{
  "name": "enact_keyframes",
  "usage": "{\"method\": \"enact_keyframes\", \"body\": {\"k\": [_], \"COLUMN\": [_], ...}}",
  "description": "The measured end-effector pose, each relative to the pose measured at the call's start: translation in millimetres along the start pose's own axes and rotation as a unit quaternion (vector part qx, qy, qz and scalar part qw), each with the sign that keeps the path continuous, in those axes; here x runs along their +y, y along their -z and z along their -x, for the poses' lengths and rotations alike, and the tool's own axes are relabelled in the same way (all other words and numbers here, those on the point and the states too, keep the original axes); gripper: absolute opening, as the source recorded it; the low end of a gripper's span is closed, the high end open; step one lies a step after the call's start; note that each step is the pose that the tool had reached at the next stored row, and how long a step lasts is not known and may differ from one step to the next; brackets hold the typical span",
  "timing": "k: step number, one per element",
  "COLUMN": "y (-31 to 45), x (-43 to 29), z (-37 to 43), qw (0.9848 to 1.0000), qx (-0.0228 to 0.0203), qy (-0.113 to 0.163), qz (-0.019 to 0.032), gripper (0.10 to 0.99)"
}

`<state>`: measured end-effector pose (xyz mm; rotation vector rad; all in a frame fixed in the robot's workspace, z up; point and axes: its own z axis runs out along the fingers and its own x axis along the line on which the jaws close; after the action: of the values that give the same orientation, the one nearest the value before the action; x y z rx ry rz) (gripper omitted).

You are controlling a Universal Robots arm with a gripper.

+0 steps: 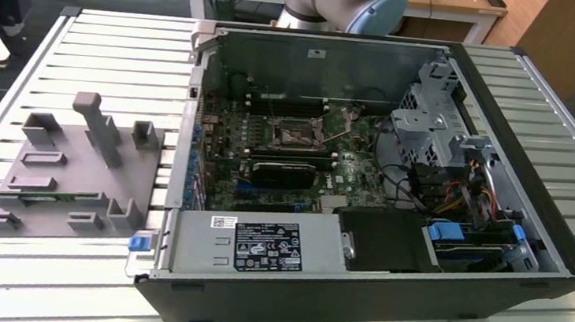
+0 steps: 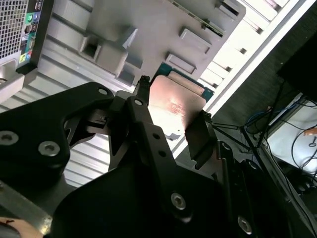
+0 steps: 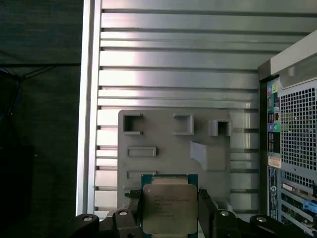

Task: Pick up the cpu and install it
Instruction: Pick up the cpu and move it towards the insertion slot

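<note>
The tool is clenched on the cpu. Its two dark fingers press on two opposite edges of the little square chip. In the first wrist view the grey metal top faces up and the thin green rim peeks out around it.

I think the tool grips the edges for a good reason. That way nothing rubs the flat top or the underside, and the chip sits flat and level between the fingers. A flat chip is easier to set down straight.

The cpu looks lifted up in the air. The grey fixture block lies far below the tool and a bit ahead of it, on the ribbed metal table. The block has small walls and pockets, which I guess are there to hold parts in a known spot so the tool can find them.

The computer case lies on its side on the same table, below the tool and off to one side of it. Its open side faces up, so the board inside can be reached from above. The square socket sits near the middle of that board. The cpu is in the tool, so it is not in the case yet.
</note>
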<state>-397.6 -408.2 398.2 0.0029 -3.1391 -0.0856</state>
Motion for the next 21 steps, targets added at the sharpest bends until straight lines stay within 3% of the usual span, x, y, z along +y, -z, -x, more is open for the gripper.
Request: {"method": "enact_keyframes", "body": {"k": [21], "y": [-6.2], "x": [1.1], "z": [95.7], "qw": [0.9999], "qx": [0.0154], "qy": [-0.001], "qz": [0.0003], "gripper": [0.541]}}
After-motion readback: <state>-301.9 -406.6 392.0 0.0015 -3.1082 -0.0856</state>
